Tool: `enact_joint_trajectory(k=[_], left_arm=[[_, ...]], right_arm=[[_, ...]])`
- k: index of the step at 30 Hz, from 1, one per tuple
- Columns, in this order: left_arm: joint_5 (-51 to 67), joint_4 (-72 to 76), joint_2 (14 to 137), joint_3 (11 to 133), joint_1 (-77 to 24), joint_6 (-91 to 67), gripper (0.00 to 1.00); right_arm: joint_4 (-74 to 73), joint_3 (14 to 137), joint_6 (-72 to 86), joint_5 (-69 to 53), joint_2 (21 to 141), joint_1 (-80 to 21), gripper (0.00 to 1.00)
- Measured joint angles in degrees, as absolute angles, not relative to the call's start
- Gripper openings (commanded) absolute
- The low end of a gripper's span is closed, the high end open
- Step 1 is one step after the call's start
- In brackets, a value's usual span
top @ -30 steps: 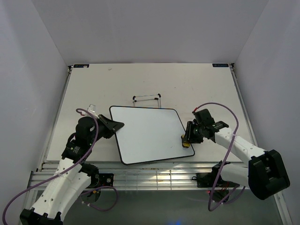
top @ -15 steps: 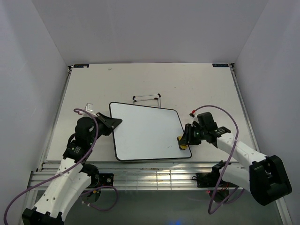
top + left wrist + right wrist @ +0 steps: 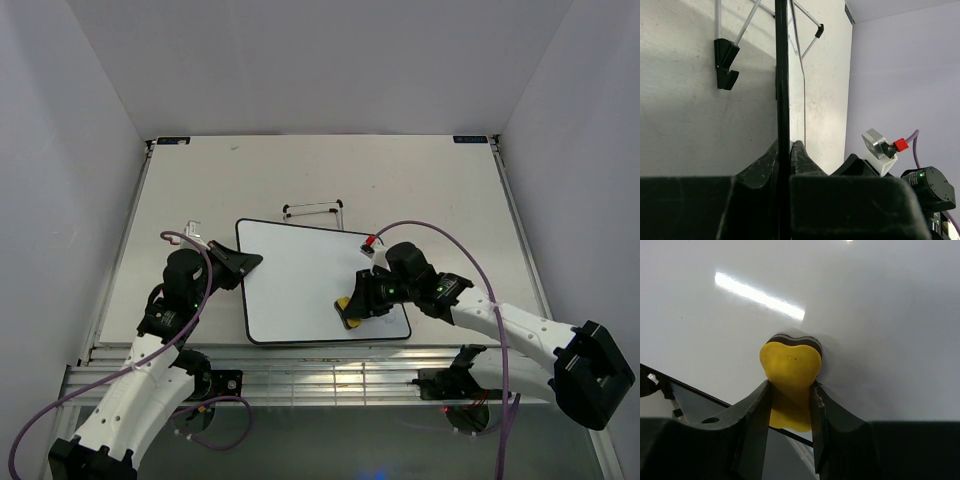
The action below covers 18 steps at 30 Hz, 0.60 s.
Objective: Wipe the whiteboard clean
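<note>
The right gripper clenches the yellow eraser, pressed on the whiteboard under it. The board's long side runs away toward the left gripper, which pinches its edge; faint marks remain near the board's right front corner.

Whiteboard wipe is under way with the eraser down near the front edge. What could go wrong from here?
The left gripper pinches only the whiteboard by its thin left edge, so wiping pressure may twist or slide the board. The yellow eraser, squeezed out of shape in the shut right gripper, might squirm loose. It sits close to the near frame; a longer stroke could catch there.
</note>
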State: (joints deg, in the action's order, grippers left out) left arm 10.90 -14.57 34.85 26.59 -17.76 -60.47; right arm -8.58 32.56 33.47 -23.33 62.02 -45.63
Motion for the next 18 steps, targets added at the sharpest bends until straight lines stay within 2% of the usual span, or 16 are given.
enact_joint_trajectory(k=[6, 18], left_arm=[[10.72, -14.92, 35.09, 26.59, -17.85, -60.42, 0.00], [7.55, -21.12, 34.30, 32.08, -18.74, -58.46, 0.00]], right_arm=[[-9.10, 31.24, 34.61, -22.96, 61.60, -43.92, 0.10], [-7.29, 20.58, 33.85, -28.29, 58.83, -22.48, 0.08]])
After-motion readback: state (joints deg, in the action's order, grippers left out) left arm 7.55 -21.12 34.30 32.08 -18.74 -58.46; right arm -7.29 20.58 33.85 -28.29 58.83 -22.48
